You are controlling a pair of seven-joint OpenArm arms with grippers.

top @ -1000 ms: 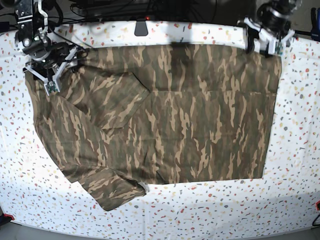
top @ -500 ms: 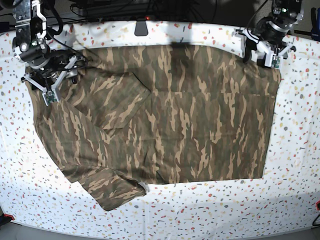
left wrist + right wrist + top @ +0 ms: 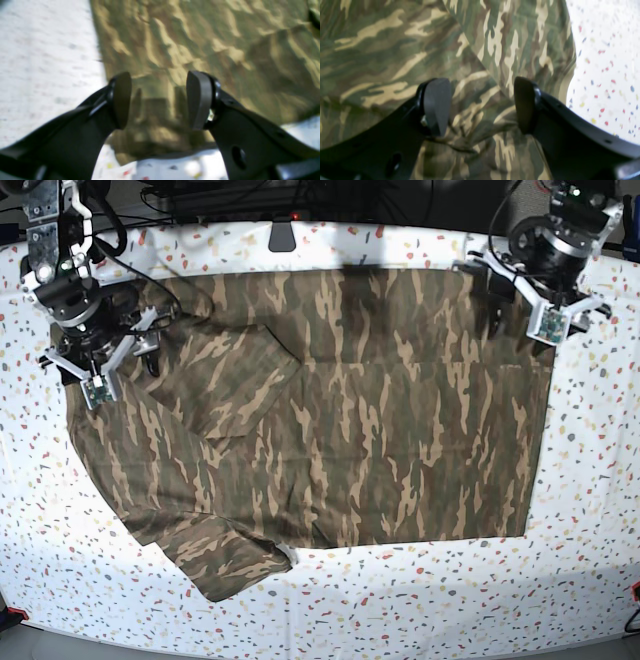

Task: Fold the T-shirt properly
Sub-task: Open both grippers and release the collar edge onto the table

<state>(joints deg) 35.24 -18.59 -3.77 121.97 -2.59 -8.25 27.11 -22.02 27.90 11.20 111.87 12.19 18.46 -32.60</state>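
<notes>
The camouflage T-shirt (image 3: 340,410) lies spread flat on the speckled white table (image 3: 590,480). One sleeve sticks out at the near left (image 3: 230,560), and a flap is folded over near the far left (image 3: 230,370). My left gripper (image 3: 522,320) hovers open over the shirt's far right corner; in the left wrist view the gripper (image 3: 158,100) holds nothing, with cloth (image 3: 200,45) below it. My right gripper (image 3: 122,372) is open over the shirt's far left edge; in the right wrist view the gripper (image 3: 481,105) is empty above a creased seam of the T-shirt (image 3: 395,50).
Black cables and a dark device (image 3: 285,230) run along the table's far edge. Bare speckled table (image 3: 400,600) borders the shirt on the near side and on both sides.
Both grippers have moved toward the near side, further over the shirt's far corners, and stayed open. Only the shirt's far right corner has shifted.
</notes>
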